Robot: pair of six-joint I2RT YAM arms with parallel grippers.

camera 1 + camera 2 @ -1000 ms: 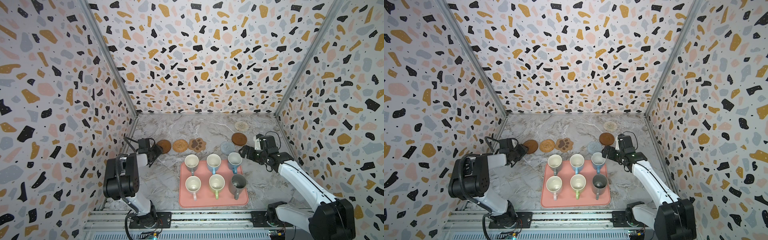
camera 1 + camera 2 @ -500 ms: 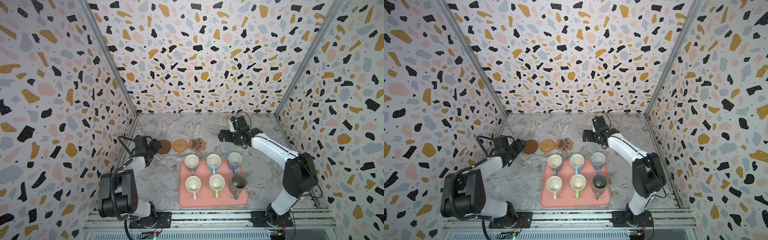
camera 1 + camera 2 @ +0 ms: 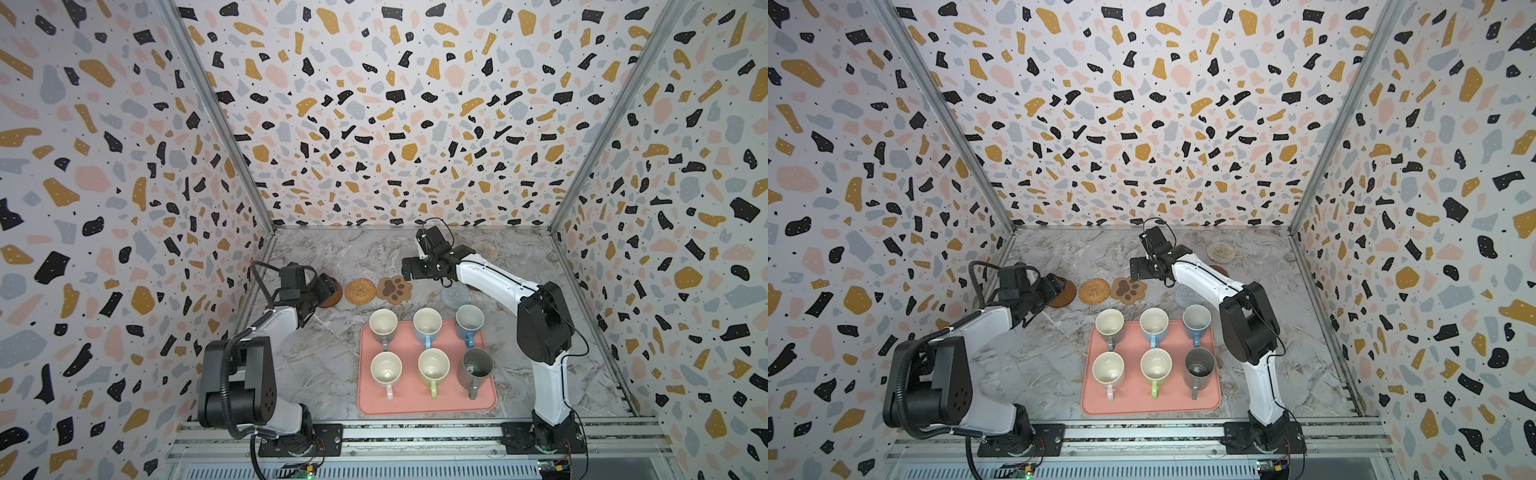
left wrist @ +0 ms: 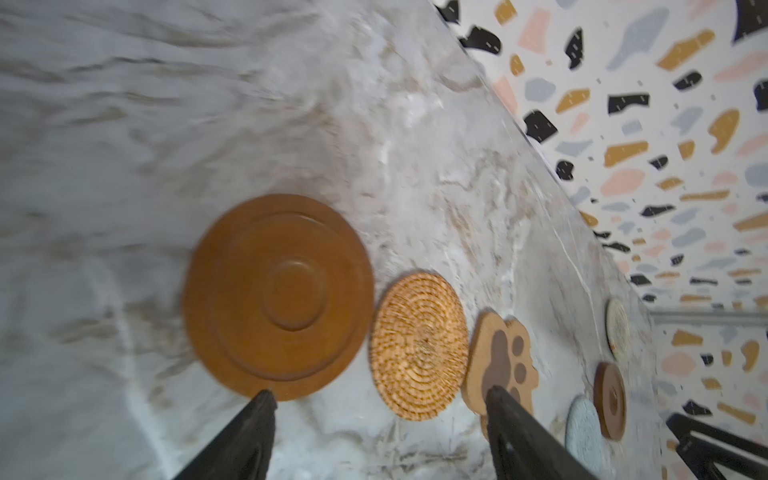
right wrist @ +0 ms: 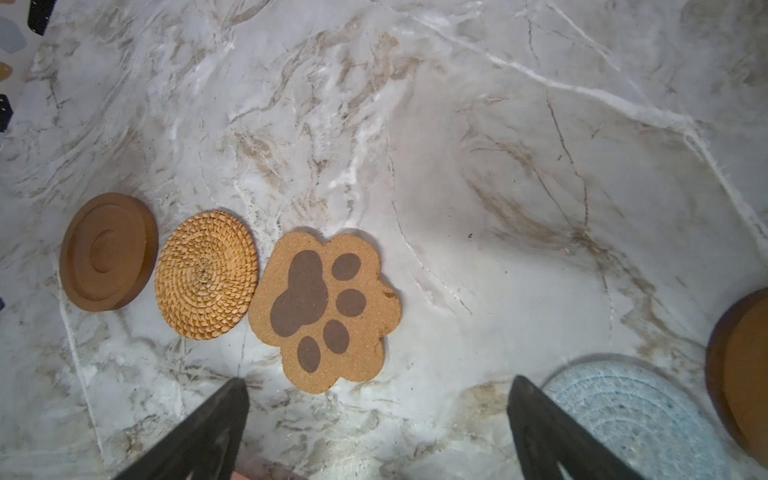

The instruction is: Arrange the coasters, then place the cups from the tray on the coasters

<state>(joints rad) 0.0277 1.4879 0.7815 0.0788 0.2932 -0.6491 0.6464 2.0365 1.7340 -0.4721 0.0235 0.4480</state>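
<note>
Nearest me, the salmon-pink flat tray (image 3: pixel 424 409) holds all six handled mugs (image 3: pixel 433 365). Beyond, my right gripper (image 5: pixel 379 379), arm stretched across the middle, hangs over bare marble (image 5: pixel 457 166), jaws spread, empty — the round grey-blue crochet coaster (image 5: pixel 636 411) lies just outside one finger (image 5: pixel 552 428). My left gripper (image 4: pixel 379 390), likewise released, overlooks the glossy brown disc coaster (image 4: pixel 278 295).
</note>
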